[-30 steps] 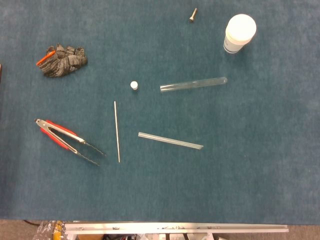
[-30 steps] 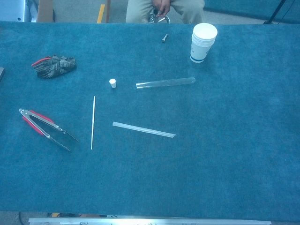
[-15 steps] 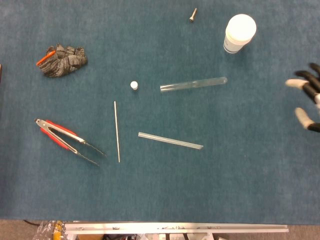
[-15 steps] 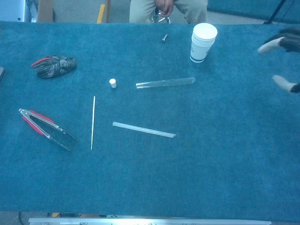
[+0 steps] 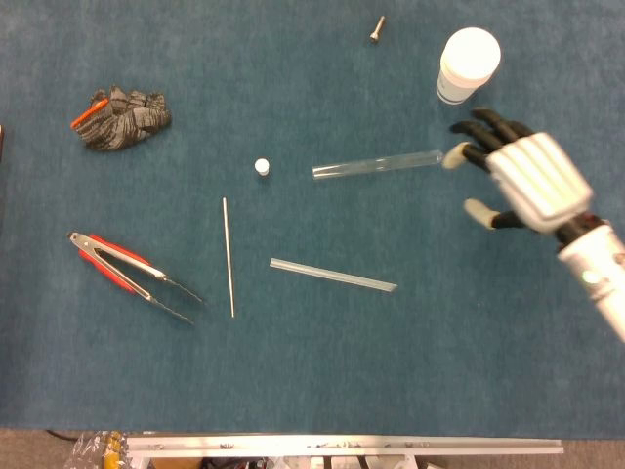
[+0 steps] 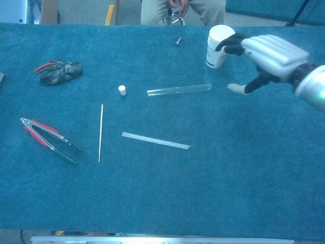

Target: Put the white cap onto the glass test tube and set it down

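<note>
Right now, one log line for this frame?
right hand: open, nearing clear glass test tube | small white cap: on blue table, untouched | left hand: unseen

Blue-carpeted table [image 6: 244, 193], metal front edge [image 5: 342, 446]

A crumpled glove [image 5: 122, 118] with an orange edge lies at 10 o'clock on the blue table [image 5: 312, 371]. Red-handled tongs [image 5: 132, 277] sit at 8 o'clock, a thin rod [image 5: 229, 257] beside them. A flat clear strip [image 5: 332, 275] lies near centre. A bolt [image 5: 377, 29] rests at 12 o'clock, a white paper cup [image 5: 467, 64] at 1 o'clock.
</note>
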Motion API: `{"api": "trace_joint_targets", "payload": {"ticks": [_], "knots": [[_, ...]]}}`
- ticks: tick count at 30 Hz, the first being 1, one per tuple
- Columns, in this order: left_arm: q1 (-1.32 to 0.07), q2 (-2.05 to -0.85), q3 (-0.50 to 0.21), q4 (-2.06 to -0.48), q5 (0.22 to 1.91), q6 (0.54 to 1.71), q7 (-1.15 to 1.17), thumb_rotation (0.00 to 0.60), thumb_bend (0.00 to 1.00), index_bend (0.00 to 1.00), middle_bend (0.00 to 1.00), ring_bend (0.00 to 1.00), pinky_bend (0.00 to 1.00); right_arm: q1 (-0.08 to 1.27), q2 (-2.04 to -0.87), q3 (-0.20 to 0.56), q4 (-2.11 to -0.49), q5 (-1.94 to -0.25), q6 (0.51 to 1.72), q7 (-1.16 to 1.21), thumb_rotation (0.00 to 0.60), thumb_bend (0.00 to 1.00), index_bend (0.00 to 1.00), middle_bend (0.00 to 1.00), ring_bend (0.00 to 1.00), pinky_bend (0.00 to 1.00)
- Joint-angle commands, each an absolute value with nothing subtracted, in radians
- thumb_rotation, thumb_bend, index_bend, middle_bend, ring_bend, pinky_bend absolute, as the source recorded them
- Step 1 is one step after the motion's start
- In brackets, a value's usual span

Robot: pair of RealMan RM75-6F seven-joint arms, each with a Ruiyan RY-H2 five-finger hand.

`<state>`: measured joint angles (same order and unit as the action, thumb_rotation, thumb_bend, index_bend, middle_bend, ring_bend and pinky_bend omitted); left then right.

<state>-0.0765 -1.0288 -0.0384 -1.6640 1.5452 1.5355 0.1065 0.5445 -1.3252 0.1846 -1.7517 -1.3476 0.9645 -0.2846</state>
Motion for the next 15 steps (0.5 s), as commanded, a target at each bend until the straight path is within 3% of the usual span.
{"api": "trace_joint_targets", "payload": {"ticks": [1, 15], "knots": [[-0.077, -1.029, -0.039, -1.661, 1.546, 1.535, 0.103, 0.6, 0.29, 0.28, 0.31, 0.23, 0.2, 0.597, -1.401, 0.204, -1.714, -1.269, 0.921, -0.359, 0.6, 0.21, 0.39, 0.26, 0.1, 0.26], [-0.083, -1.031, -0.04, -1.631, 1.545, 1.528, 0.07, 0.6, 0.29, 0.28, 0.31, 0.23, 0.2, 0.733, -1.635, 0.233, -1.515, -1.075, 0.915, -0.525, 0.6, 0.25, 0.43, 0.26, 0.1, 0.26]]}}
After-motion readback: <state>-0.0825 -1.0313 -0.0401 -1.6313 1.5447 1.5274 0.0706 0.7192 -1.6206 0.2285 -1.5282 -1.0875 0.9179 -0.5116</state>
